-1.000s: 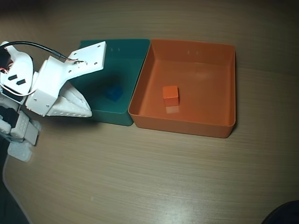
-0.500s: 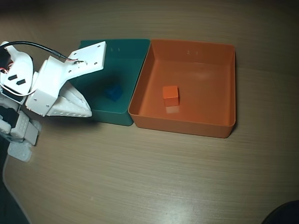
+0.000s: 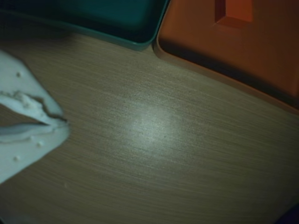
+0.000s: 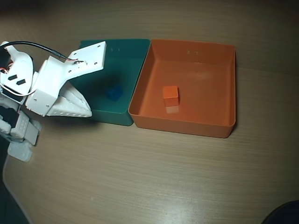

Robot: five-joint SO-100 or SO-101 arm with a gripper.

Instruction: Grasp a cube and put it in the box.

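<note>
In the overhead view a small orange cube [image 4: 171, 94] rests on the floor of the orange box [image 4: 219, 127], left of its middle. The wrist view shows the cube [image 3: 237, 11] at the top edge, inside the box [image 3: 205, 70]. My white gripper [image 4: 86, 112] hangs at the left, over the near left corner of the teal tray, well apart from the cube. Its fingers meet at their tips and hold nothing. In the wrist view the gripper [image 3: 63, 125] comes in from the left edge, shut above bare table.
A teal-green tray [image 4: 112, 117] stands against the box's left wall, and a small blue cube [image 4: 114, 92] lies in it. The arm's base [image 4: 16, 126] sits at the far left edge. A dark object [image 4: 282, 214] shows at the bottom right corner.
</note>
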